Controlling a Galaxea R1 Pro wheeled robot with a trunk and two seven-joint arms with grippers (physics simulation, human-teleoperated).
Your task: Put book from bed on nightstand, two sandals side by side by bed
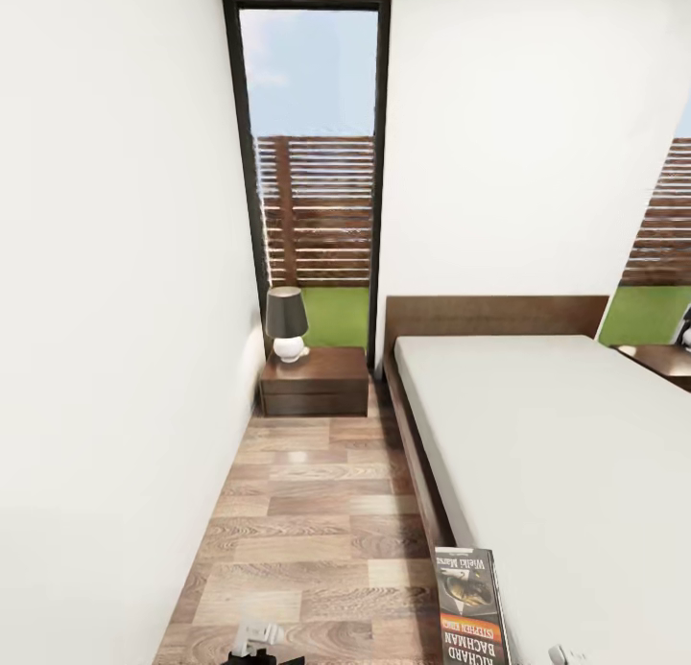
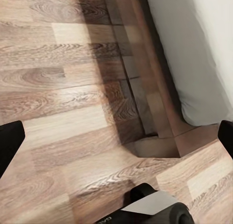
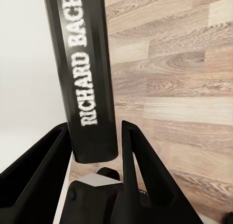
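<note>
At bed [image 1: 576,454] edge, right pincer [image 3: 94,151] astride book [image 3: 85,64] spine

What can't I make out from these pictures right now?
- Book: head view's bottom edge cuts its lower end; in the right wrist view the right gripper straddles its spine, contact unclear.
- Second nightstand: cut by head view's right edge.
- Left gripper: fingertips at frame edges, apart.

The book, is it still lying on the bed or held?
Held. The book sits between the right end effector fingers, spine showing, above the wood floor; the head view shows it at the bed's edge.
</note>
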